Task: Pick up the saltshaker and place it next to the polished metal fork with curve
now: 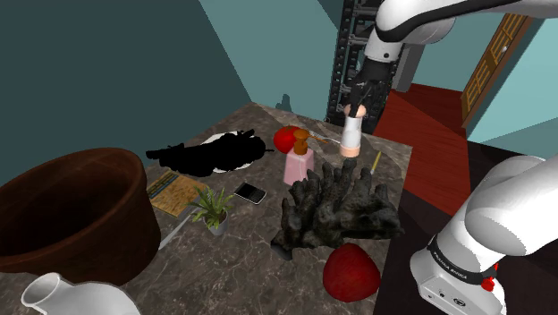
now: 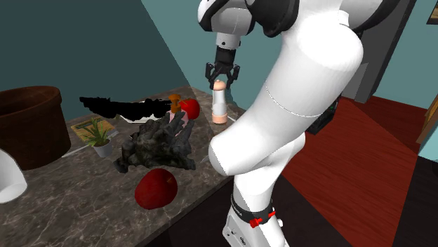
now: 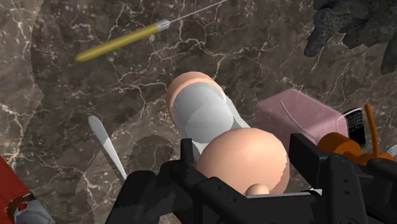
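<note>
The saltshaker (image 1: 352,134) is a white cylinder with a peach cap and base, upright near the table's far edge. My gripper (image 1: 359,103) is shut on its cap from above, also seen in the second exterior view as gripper (image 2: 222,76) over the saltshaker (image 2: 220,105). In the wrist view the black fingers (image 3: 312,162) clasp the peach cap of the saltshaker (image 3: 205,114). I cannot tell whether its base touches the marble. A slim silver fork (image 3: 105,143) lies on the table close beside the shaker, and shows faintly as the fork (image 1: 326,140).
A pink soap dispenser (image 1: 300,164) with an orange pump and a red apple (image 1: 285,139) stand by the shaker. A dark jagged rock (image 1: 335,210), a red lump (image 1: 350,271), a yellow-handled tool (image 3: 121,41), a phone (image 1: 250,192), a small plant (image 1: 213,208) and a brown bowl (image 1: 71,210) share the table.
</note>
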